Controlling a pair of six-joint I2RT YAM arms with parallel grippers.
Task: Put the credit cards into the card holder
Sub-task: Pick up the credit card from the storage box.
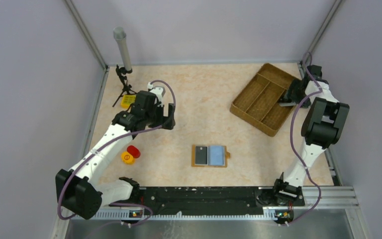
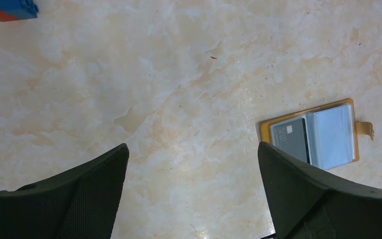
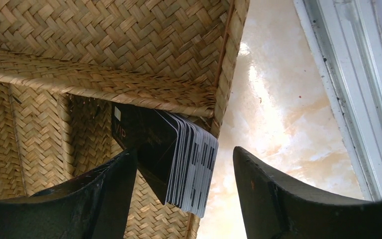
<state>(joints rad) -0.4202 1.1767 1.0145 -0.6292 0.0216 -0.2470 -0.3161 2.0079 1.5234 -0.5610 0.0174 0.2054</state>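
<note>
Both arms are bolted to a black rail (image 1: 204,194) at the near edge. The left arm runs out to the left from its base and bends at a low elbow. From there it slants up and inward over the table (image 1: 204,99), so the left gripper (image 1: 170,118) looks down on bare tabletop. Its two fingers (image 2: 79,194) stand wide apart with nothing between them. A red and a yellow round piece (image 1: 130,155) lie close together beside that forearm.

The card holder (image 1: 210,156) lies open and flat in the middle of the table, toward the near side. Its snap tab (image 2: 365,128) sticks out on the right. A dark card (image 1: 201,155) sits in its left half and clear, bluish plastic sleeves (image 1: 218,155) in its right half, side by side.

The right arm climbs from its base along the table's right edge to a bulky black joint and carries on toward the far corner. There the wrist turns back inward, and the right gripper (image 1: 284,102) reaches into the woven tray (image 1: 258,84) at its right-hand side. Its fingers are apart. A stack of cards (image 3: 179,159) stands on edge between them, slightly fanned, in the compartment next to the tray's outer wall. The stack is close against one finger (image 3: 104,194) and a clear gap separates it from the other, so it is not clamped.

A small tripod (image 1: 123,89) stands in the far left corner with a yellow block (image 1: 127,101) at its foot.
</note>
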